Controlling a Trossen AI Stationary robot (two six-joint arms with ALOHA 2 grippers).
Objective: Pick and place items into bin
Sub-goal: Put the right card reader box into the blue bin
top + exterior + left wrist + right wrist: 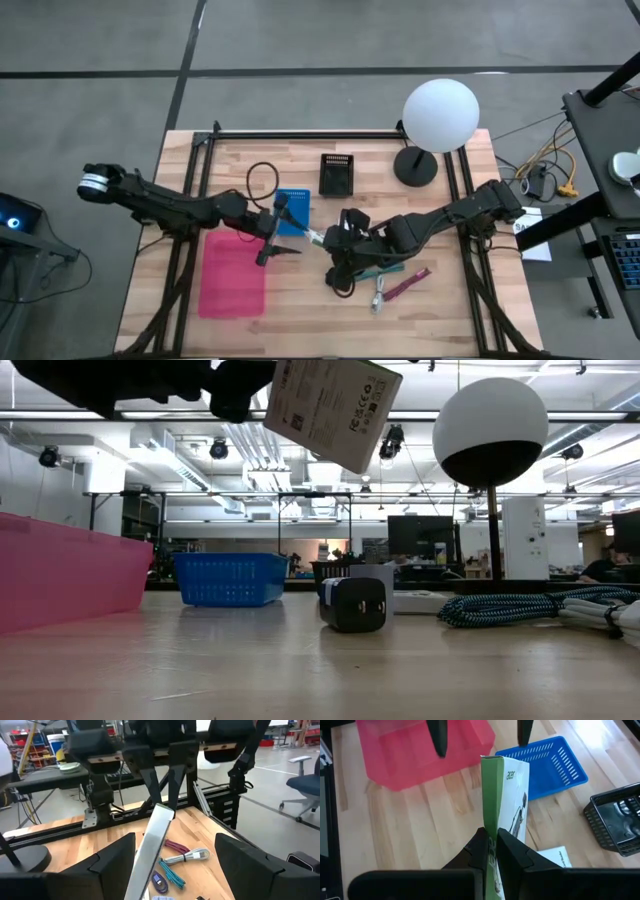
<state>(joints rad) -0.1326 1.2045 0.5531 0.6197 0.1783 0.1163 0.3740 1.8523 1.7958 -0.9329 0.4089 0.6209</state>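
Note:
A flat green-and-white printed box is held in the air by my right gripper, which is shut on it over the table's middle. The low view shows the box tilted, high above the table. My left gripper is open and faces it from the table's left. Its two fingers stand on either side of the box's free end without touching. Teal, magenta and pale cords lie on the table near the right arm. My right gripper pinches the box between its two fingers at its near end, one finger on each broad face. The fingers come level from the table's right. The box is lifted clear and sticks out past the fingertips toward the left gripper.
A pink bin sits at the near left, a blue basket behind it and a black basket farther back. A white ball lamp stands at the far right. A white packet and a black adapter lie on the table.

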